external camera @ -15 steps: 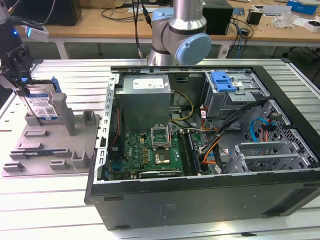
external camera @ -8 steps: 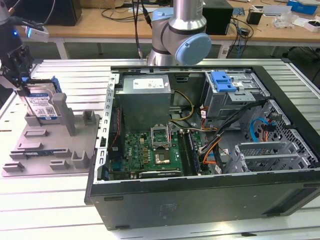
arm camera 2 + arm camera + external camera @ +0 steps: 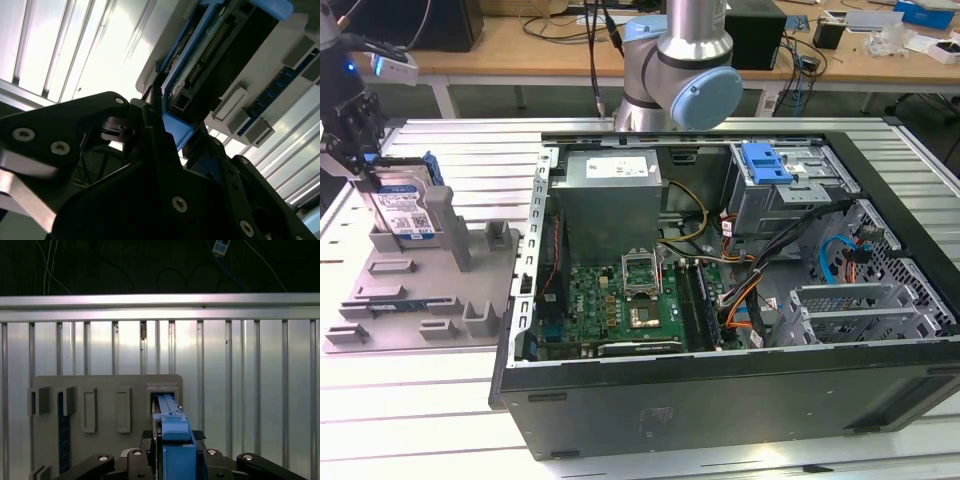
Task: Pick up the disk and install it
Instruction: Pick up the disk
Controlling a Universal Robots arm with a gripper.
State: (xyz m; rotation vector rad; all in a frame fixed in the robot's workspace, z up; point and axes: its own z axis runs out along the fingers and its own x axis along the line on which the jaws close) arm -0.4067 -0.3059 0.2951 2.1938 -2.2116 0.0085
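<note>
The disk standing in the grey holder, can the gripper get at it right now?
Probably yes: the gripper is right at the top edge of the upright disk, with nothing between them.

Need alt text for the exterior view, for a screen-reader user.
A robot gripper sits at the top edge of the disk, which stands upright in a grey fixture at the exterior view's left, on a slatted metal table. Toward the exterior view's right, an open computer case shows its motherboard, power supply and blue-tabbed drive cage.
</note>
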